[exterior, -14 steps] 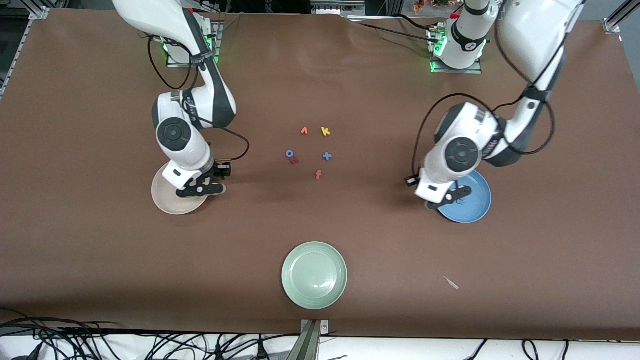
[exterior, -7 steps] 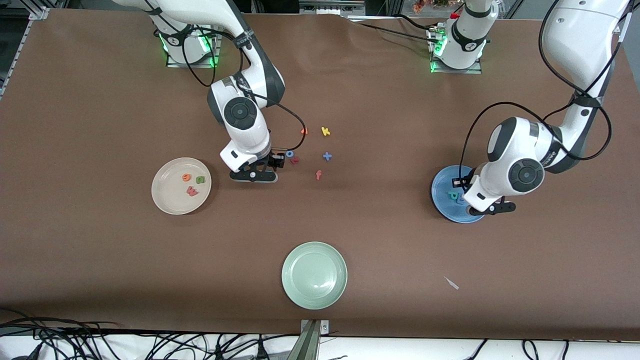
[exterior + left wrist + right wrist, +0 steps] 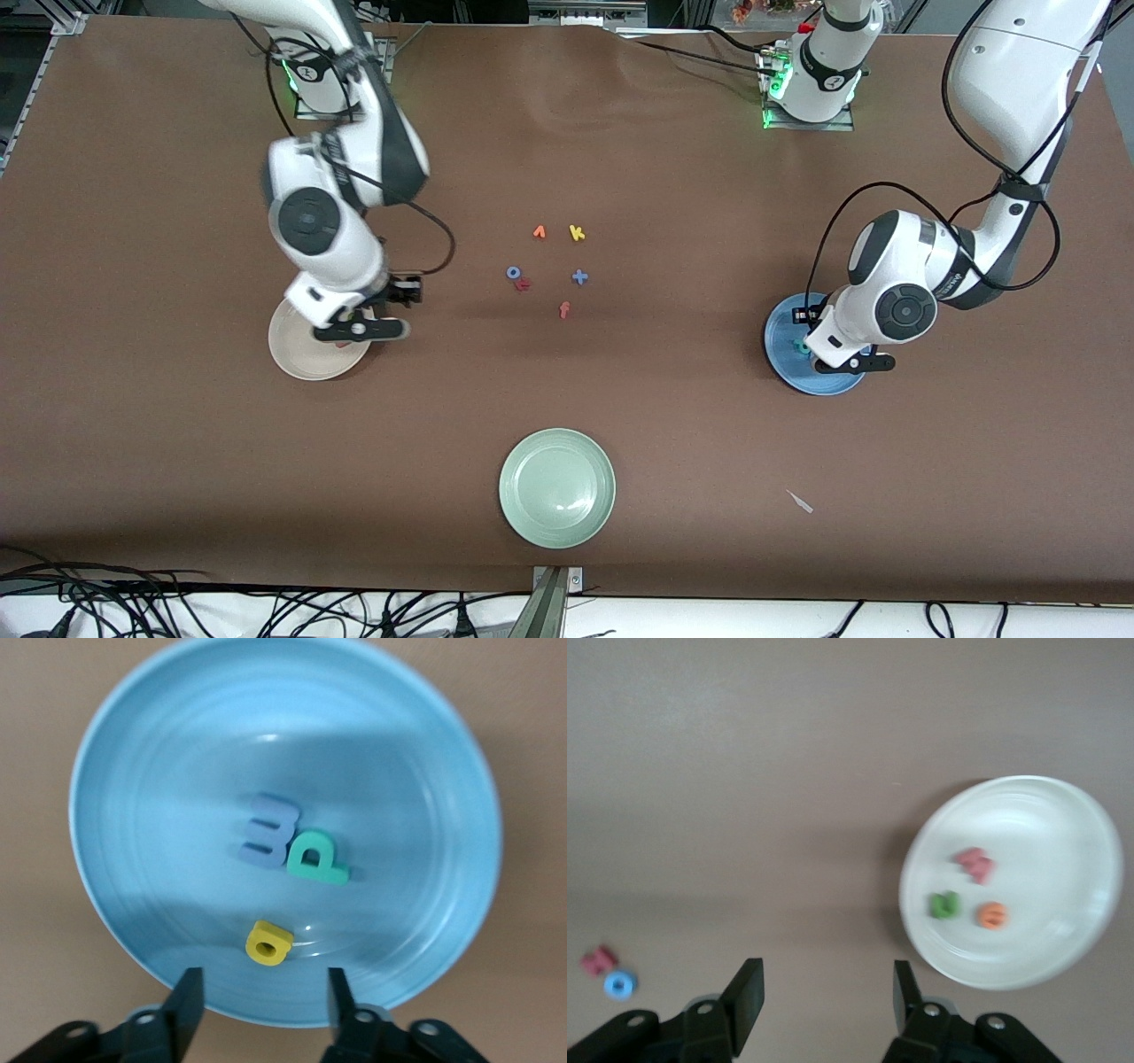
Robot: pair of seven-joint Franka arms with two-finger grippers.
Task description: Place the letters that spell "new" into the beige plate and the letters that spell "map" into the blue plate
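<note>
The blue plate [image 3: 115, 771] holds the blue "m" [image 3: 268, 843], the teal "p" [image 3: 317, 861] and the yellow "a" [image 3: 268, 943]. My left gripper [image 3: 264, 1010] hangs open over the plate's rim beside the "a", holding nothing. From the front, that gripper [image 3: 855, 361] covers part of the blue plate [image 3: 784, 341]. The beige plate [image 3: 1063, 815] holds the pinkish-red "w" [image 3: 974, 865], green "n" [image 3: 945, 904] and orange "e" [image 3: 992, 915]. My right gripper [image 3: 824, 1001] is open and empty over bare table beside it, at the edge of the beige plate [image 3: 297, 359] in the front view.
Loose letters lie mid-table: an orange one [image 3: 539, 232], yellow "k" [image 3: 577, 233], blue "o" [image 3: 513, 273], a small red one [image 3: 523, 284], a blue plus [image 3: 579, 277] and orange "f" [image 3: 563, 309]. A pale green plate [image 3: 556, 487] sits nearer the front camera, a white scrap [image 3: 800, 501] beside it.
The right arm swung out to the loose letters mid-table and has come back over the beige plate's edge. The left gripper has opened above the blue plate.
</note>
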